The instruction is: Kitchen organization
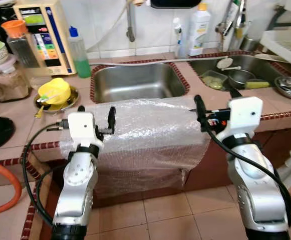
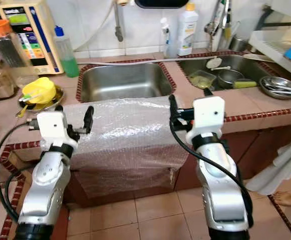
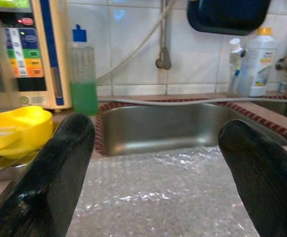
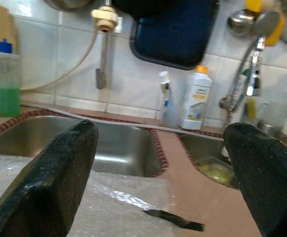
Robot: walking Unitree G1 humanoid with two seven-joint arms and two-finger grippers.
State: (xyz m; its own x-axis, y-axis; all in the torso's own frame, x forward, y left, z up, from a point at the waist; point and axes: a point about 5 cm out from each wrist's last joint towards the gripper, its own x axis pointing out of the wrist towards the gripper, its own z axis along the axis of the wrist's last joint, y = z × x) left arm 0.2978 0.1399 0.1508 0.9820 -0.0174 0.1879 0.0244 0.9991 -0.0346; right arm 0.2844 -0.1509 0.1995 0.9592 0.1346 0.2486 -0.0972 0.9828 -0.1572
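A sheet of clear bubble wrap (image 1: 150, 130) lies on the counter in front of the left steel sink (image 1: 135, 82) and hangs down over the counter's front edge. My left gripper (image 1: 96, 116) hovers open over the sheet's left end, with nothing between its fingers (image 3: 49, 173). My right gripper (image 1: 216, 102) is open at the sheet's right end, beside the tiled strip between the two sinks, and it too is empty. In the right wrist view its fingers (image 4: 59, 177) frame the sink and the wall behind it.
A yellow bowl (image 1: 55, 91) on a metal plate, a green soap bottle (image 1: 79, 52) and a water purifier (image 1: 42, 35) stand at the left. The right sink (image 1: 245, 67) holds dishes, with a dish rack (image 1: 285, 42) beyond. A person's foot (image 2: 288, 199) is on the floor at right.
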